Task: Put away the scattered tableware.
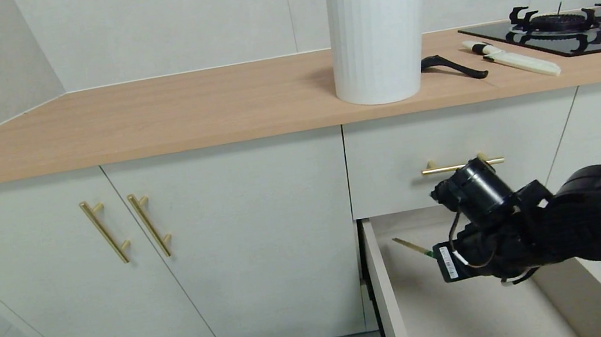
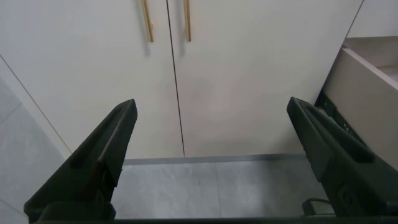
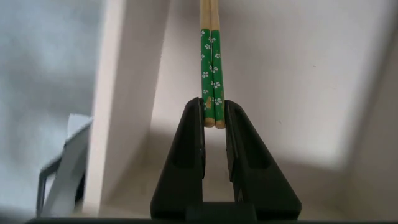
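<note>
Head view: your right gripper [image 1: 435, 256] hangs over the open drawer [image 1: 386, 297] below the counter [image 1: 152, 119], and the chopsticks [image 1: 413, 247] stick out of it, tips slanting toward the drawer's back corner. I judge you are at the placing step: the pair is above the drawer but not yet on its floor. The next move calls for lowering the wrist until the sticks lie nearly flat inside, then letting go. Keep them clear of the drawer's side wall so neither rolls out. Up on the counter, a knife [image 1: 514, 59] and a black-handled utensil [image 1: 451, 66] lie beside the white canister [image 1: 378, 28], so more tableware looks left to fetch.

Left wrist view: your left gripper [image 2: 211, 168] is spread wide with nothing between its fingers. It faces the cupboard doors [image 2: 249, 74] and the floor, with the side of the open drawer off at the edge.

Right wrist view: the right gripper's fingers [image 3: 186, 143] are clamped on the two chopsticks near their thick ends, the sticks pressed side by side and running straight out over the drawer's pale floor. The gripped part is green with small white flowers, while farther out the sticks are plain light wood. They are thin and smooth, so I expect them to slip or scissor apart if the squeeze loosens early.
</note>
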